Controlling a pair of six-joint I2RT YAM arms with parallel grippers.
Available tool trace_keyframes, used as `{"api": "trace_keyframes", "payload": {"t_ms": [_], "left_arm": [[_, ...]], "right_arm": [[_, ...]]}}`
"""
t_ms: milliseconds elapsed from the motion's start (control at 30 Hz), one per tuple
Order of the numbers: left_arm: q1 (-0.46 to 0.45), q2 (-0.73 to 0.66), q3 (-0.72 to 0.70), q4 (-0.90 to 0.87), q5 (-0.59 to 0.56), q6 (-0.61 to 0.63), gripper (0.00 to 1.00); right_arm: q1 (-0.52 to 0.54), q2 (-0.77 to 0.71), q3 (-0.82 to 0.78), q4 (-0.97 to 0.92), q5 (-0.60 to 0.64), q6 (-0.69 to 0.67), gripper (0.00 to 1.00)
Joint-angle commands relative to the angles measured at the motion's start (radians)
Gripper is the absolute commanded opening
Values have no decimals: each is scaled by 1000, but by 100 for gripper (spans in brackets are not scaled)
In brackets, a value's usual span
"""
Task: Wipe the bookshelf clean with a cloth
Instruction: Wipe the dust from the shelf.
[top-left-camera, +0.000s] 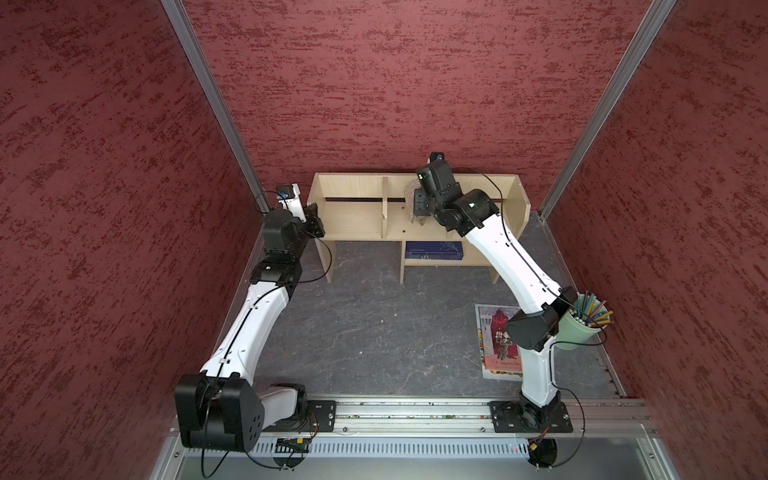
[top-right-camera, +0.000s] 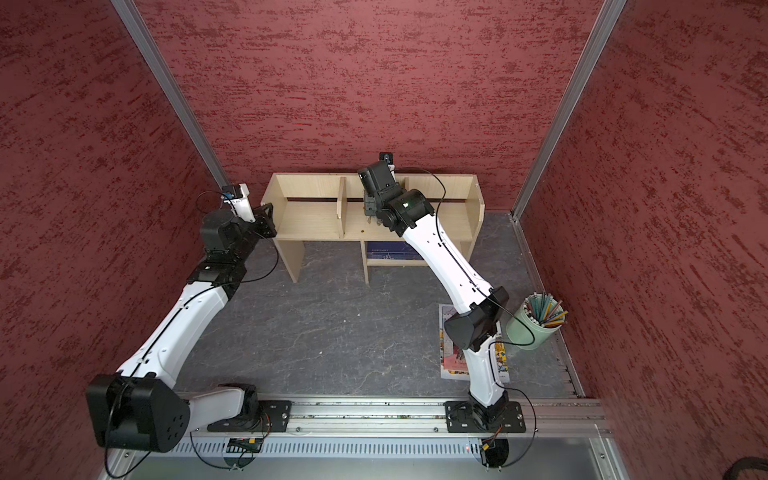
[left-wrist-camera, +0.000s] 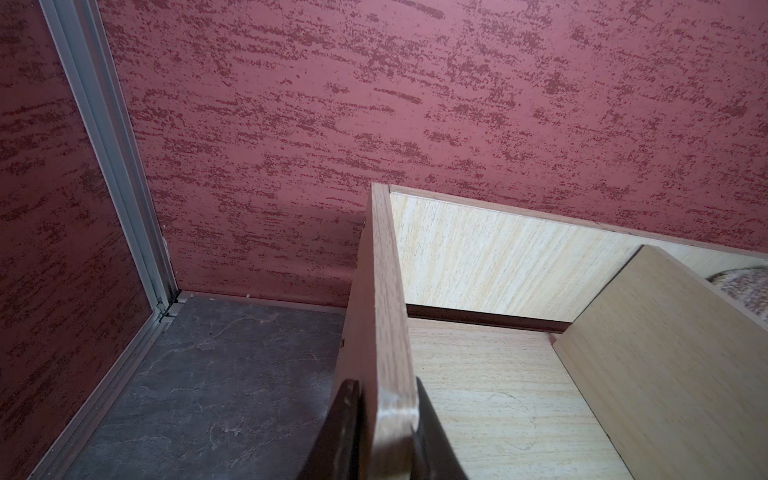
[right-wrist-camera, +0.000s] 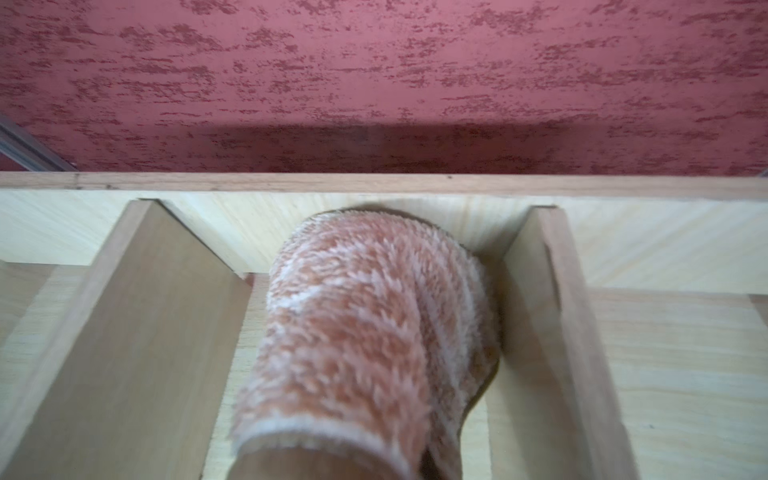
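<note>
Bookshelf (top-left-camera: 353, 218) stands against the back wall in both top views. Left gripper (left-wrist-camera: 388, 409): the left wrist view shows 2 dark fingers (left-wrist-camera: 345, 419), 1 on each face of the shelf's left side panel at its front edge, clamped on the panel. The top views show only the gripper body at that corner. Right gripper (top-left-camera: 420, 206): the wrist housing hides its tips from above, and the cloth (right-wrist-camera: 374, 324) covers them in the right wrist view. It is closed, with the cloth bunched out ahead of it. The cloth lies in the middle compartment between the 2 dividers (right-wrist-camera: 137, 311), its far end touching the back panel. From above only tan edges of it show around the wrist. Seen in the top views alone: a blue box (top-left-camera: 434, 250) on the lower shelf, a picture book (top-left-camera: 494, 332) flat under the right arm, and a green cup of pencils (top-left-camera: 582, 328).
</note>
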Motion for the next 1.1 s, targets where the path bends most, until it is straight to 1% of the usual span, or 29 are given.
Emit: {"api": "trace_keyframes", "payload": {"t_ms": [0, 100, 200, 267, 467, 533, 600, 667, 733, 833, 967, 1033, 1067], "left_arm": [[-33, 10, -33, -112, 105, -114, 0], [-34, 10, -34, -112, 105, -114, 0], [-34, 11, -34, -112, 102, -114, 0], [-35, 12, -35, -111, 104, -114, 0], [-34, 18, -33, -113, 105, -117, 0], [-34, 20, -33, -113, 104, -116, 0], [-36, 21, -33, -113, 104, -117, 0], [-35, 22, -33, -113, 105, -116, 0], [-36, 22, -32, -114, 104, -117, 0], [-36, 19, -32, -114, 104, -118, 0], [-36, 20, -33, -116, 104, -119, 0], [-38, 22, -31, -114, 105, -121, 0], [-38, 22, -32, -114, 104, -122, 0]], "right_arm": [[4, 11, 34, 97, -140, -12, 0], [17, 13, 22, 139, -198, -4, 0], [38, -7, -36, 160, -213, -12, 0], [51, -40, -125, 193, -219, -20, 0], [61, -210, -478, 302, -189, 3, 0], [61, -251, -545, 302, -159, 4, 0], [61, -284, -568, 281, -113, -6, 0], [61, -298, -551, 243, -47, -18, 0], [56, -284, -493, 181, 63, -36, 0], [44, -249, -405, 132, 159, -55, 0], [23, -181, -265, 103, 215, -71, 0], [19, -140, -194, 103, 195, -82, 0], [18, -120, -160, 109, 163, -89, 0]]}}
